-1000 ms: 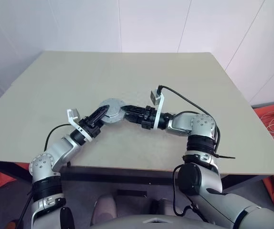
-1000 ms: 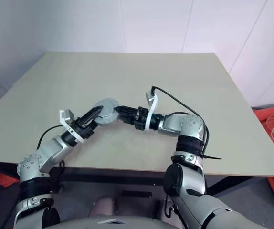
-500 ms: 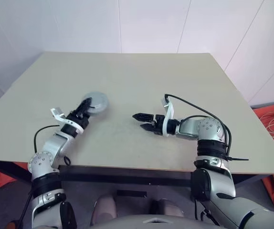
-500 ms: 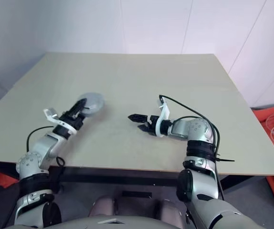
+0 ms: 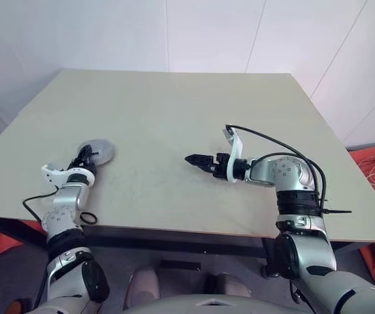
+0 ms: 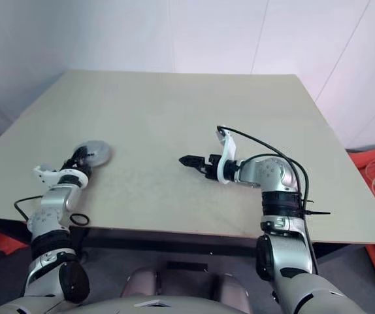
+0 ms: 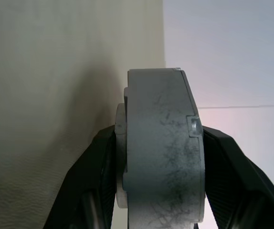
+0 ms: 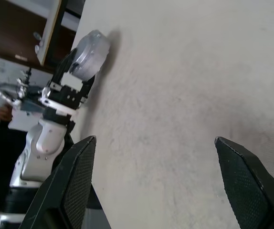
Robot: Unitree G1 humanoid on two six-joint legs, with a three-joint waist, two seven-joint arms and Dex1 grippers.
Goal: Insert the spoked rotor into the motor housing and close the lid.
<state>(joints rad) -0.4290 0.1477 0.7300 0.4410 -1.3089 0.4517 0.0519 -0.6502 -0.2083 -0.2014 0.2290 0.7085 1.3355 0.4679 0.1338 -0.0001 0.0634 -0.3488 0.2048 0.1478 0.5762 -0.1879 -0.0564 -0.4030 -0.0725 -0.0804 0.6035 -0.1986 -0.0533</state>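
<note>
Overhead, a beige table [image 5: 174, 124] meets white wall panels [image 5: 207, 33].

One disc, one table, two grippers

Only one grey round disc [image 5: 97, 152] is showing (its plain grey side is facing the head cameras, so whether it is the lid or the housing cannot be told), and it is sitting over the single beige table [image 5: 174, 118]. Two grippers are appearing: the left gripper [image 5: 83, 157] is clamping that disc, and the right gripper [image 5: 195, 160] is standing spread and empty.
</note>
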